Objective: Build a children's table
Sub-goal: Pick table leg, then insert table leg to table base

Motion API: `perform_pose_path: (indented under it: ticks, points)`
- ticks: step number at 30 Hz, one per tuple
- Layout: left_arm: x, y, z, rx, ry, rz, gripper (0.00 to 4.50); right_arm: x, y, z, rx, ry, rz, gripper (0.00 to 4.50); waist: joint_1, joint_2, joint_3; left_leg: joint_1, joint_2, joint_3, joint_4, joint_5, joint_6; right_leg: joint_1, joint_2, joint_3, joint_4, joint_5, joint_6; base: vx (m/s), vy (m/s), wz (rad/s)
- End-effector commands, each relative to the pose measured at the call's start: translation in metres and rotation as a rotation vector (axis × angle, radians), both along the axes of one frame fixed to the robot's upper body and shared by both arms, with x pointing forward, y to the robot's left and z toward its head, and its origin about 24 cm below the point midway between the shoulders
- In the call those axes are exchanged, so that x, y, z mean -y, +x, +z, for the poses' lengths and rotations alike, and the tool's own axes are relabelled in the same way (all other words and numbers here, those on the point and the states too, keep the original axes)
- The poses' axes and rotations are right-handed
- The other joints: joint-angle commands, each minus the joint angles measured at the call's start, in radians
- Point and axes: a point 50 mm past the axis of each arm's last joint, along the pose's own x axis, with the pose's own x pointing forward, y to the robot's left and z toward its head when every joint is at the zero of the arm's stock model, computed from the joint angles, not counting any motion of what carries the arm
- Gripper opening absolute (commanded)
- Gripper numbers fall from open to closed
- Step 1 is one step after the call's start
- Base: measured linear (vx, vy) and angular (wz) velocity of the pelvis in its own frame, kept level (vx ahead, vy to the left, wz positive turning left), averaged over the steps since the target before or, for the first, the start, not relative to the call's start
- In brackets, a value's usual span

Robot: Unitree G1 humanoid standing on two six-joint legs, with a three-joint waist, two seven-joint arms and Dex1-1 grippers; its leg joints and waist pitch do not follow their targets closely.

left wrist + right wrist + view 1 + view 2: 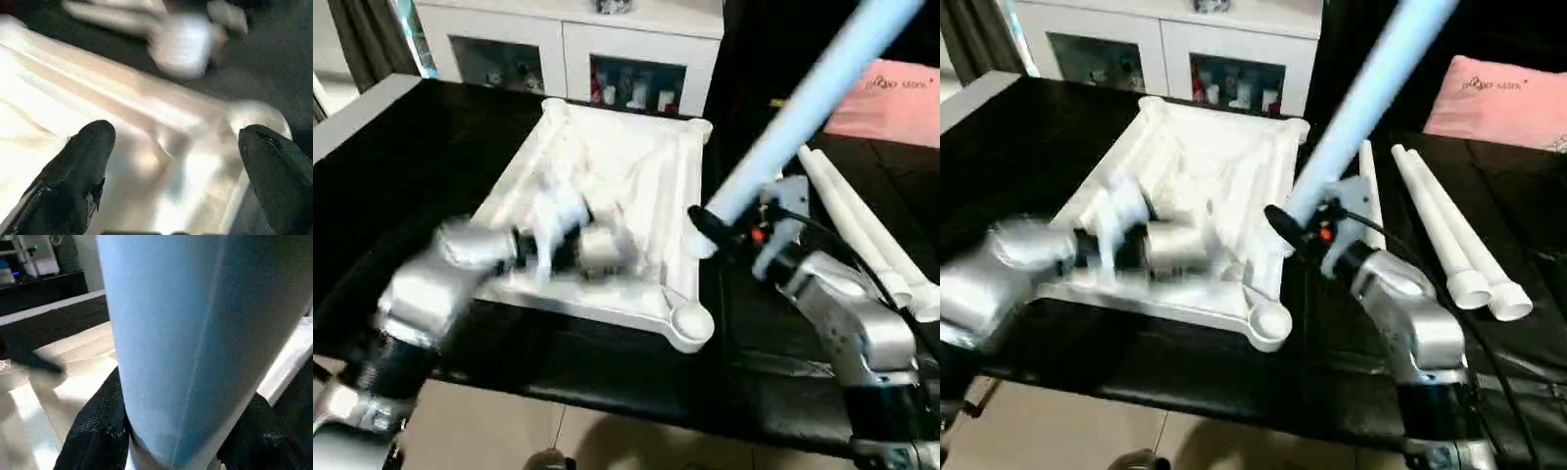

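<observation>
Left gripper (176, 161) hovers over the upturned tabletop (636, 186) on the black counter (411, 147), jaws wide apart and empty. Right gripper (724, 230) clamps a leg (803, 108) — tilted, beside the near corner socket (688, 323). Misaligned, it could jam or skid the unbraced tabletop.

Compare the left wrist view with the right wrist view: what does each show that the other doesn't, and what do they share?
Left wrist view alone: the left gripper, fingers spread wide with nothing between them, over the tabletop.
Right wrist view alone: the right gripper closed around a white leg, with a cabinet behind.
Both: the white tabletop lying underside up on the black table.
</observation>
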Motion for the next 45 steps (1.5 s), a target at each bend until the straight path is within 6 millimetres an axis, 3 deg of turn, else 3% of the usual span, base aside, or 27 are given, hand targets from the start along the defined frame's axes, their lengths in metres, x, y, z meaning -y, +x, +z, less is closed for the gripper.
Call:
perform_pose_path:
  ticks: [1,3,6,7,11,13,17,19,21,23,27,29,37,39,43,44,45]
  points:
    - [0.003,-0.005,-0.007,0.002,0.056,-0.103,4.5,-0.001,-0.005,0.007,0.027,0.027,-0.014,1.93,-0.008,0.028,-0.073,0.025,0.045,-0.014,-0.082,-0.18,-0.063,0.047,-0.069,0.047,-0.078,-0.077,-0.175,0.0,0.0,0.0]
    - [0.004,-0.006,-0.009,-0.002,0.065,-0.126,4.5,-0.001,-0.005,0.007,0.03,0.024,-0.016,1.93,-0.008,0.023,-0.074,0.025,0.044,-0.013,-0.082,-0.184,-0.063,0.048,-0.069,0.047,-0.077,-0.075,-0.179,0.0,0.0,0.0]
    - [0.006,-0.008,-0.013,-0.013,0.077,-0.178,4.5,-0.003,-0.009,0.005,0.022,0.007,0.004,1.93,-0.01,0.03,-0.073,0.023,0.042,-0.012,-0.081,-0.185,-0.058,0.049,-0.069,0.048,-0.081,-0.086,-0.183,0.0,0.0,0.0]
    - [0.006,-0.008,-0.015,-0.011,0.086,-0.196,4.21,-0.003,-0.011,0.004,0.021,0.0,0.011,1.93,-0.01,0.031,-0.074,0.023,0.042,-0.013,-0.08,-0.183,-0.056,0.049,-0.069,0.049,-0.081,-0.088,-0.183,0.0,0.0,0.0]
    - [0.003,-0.009,-0.027,-0.055,0.167,-0.256,4.08,-0.002,-0.017,0.001,0.004,-0.035,0.011,1.93,-0.011,0.033,-0.075,0.022,0.041,-0.012,-0.08,-0.173,-0.049,0.05,-0.068,0.049,-0.081,-0.097,-0.174,0.0,0.0,0.0]
    - [0.001,-0.009,-0.032,-0.081,0.2,-0.258,3.78,-0.001,-0.018,-0.002,0.011,-0.073,-0.013,1.93,-0.012,0.039,-0.075,0.023,0.042,-0.014,-0.081,-0.184,-0.055,0.048,-0.069,0.048,-0.082,-0.104,-0.178,0.0,0.0,0.0]
    - [0.001,-0.006,-0.038,-0.071,0.23,-0.249,3.57,-0.006,-0.023,-0.003,0.011,-0.094,0.012,1.93,-0.018,0.034,-0.075,0.021,0.041,-0.014,-0.081,-0.187,-0.054,0.051,-0.069,0.048,-0.083,-0.101,-0.182,0.0,0.0,0.0]
    - [0.001,-0.003,-0.039,-0.075,0.221,-0.23,3.3,-0.008,-0.026,-0.006,-0.01,-0.102,0.034,1.93,-0.019,0.037,-0.075,0.021,0.042,-0.015,-0.081,-0.19,-0.049,0.051,-0.071,0.048,-0.082,-0.098,-0.186,0.0,0.0,0.0]
    - [0.002,-0.001,-0.038,-0.069,0.212,-0.215,3.31,-0.01,-0.027,-0.007,-0.021,-0.107,0.054,1.93,-0.023,0.036,-0.074,0.021,0.043,-0.015,-0.08,-0.194,-0.046,0.051,-0.071,0.048,-0.083,-0.103,-0.193,0.0,0.0,0.0]
    - [0.003,0.003,-0.037,-0.053,0.209,-0.205,2.93,-0.011,-0.029,-0.007,-0.02,-0.103,0.075,1.93,-0.025,0.034,-0.075,0.02,0.042,-0.015,-0.079,-0.191,-0.039,0.052,-0.072,0.049,-0.084,-0.098,-0.198,0.0,0.0,0.0]
    - [0.005,0.006,-0.037,-0.039,0.197,-0.206,2.85,-0.011,-0.031,-0.006,-0.016,-0.098,0.085,1.93,-0.025,0.037,-0.076,0.019,0.043,-0.015,-0.078,-0.179,-0.034,0.053,-0.073,0.049,-0.082,-0.084,-0.2,0.0,0.0,0.0]
    - [0.005,0.006,-0.037,-0.04,0.197,-0.209,2.44,-0.011,-0.031,-0.006,-0.017,-0.098,0.086,1.93,-0.026,0.038,-0.077,0.018,0.043,-0.016,-0.078,-0.175,-0.034,0.053,-0.072,0.048,-0.081,-0.072,-0.203,0.0,0.0,0.0]
    - [0.004,0.007,-0.038,-0.056,0.207,-0.245,2.03,-0.011,-0.035,-0.007,-0.018,-0.107,0.108,1.93,-0.028,0.04,-0.075,0.021,0.045,-0.016,-0.079,-0.199,-0.034,0.052,-0.073,0.049,-0.084,-0.097,-0.208,0.0,0.0,0.0]
    - [0.003,0.006,-0.038,-0.065,0.212,-0.255,1.6,-0.011,-0.035,-0.007,-0.019,-0.108,0.113,1.93,-0.027,0.042,-0.076,0.02,0.044,-0.016,-0.078,-0.189,-0.031,0.053,-0.074,0.049,-0.083,-0.079,-0.214,0.0,0.0,0.0]
    - [0.003,0.005,-0.039,-0.074,0.218,-0.271,1.58,-0.012,-0.037,-0.008,-0.022,-0.113,0.123,1.93,-0.027,0.041,-0.075,0.02,0.044,-0.015,-0.078,-0.195,-0.029,0.053,-0.074,0.049,-0.084,-0.084,-0.218,0.0,0.0,0.0]
    - [0.003,0.005,-0.039,-0.074,0.218,-0.273,1.24,-0.012,-0.037,-0.008,-0.022,-0.114,0.125,1.93,-0.027,0.042,-0.075,0.02,0.044,-0.016,-0.078,-0.196,-0.03,0.053,-0.074,0.049,-0.084,-0.087,-0.219,0.0,0.0,0.0]
    - [0.003,0.004,-0.039,-0.077,0.216,-0.273,1.18,-0.012,-0.037,-0.008,-0.023,-0.116,0.128,1.93,-0.027,0.042,-0.075,0.021,0.045,-0.016,-0.079,-0.2,-0.031,0.053,-0.074,0.049,-0.084,-0.093,-0.218,0.0,0.0,0.0]
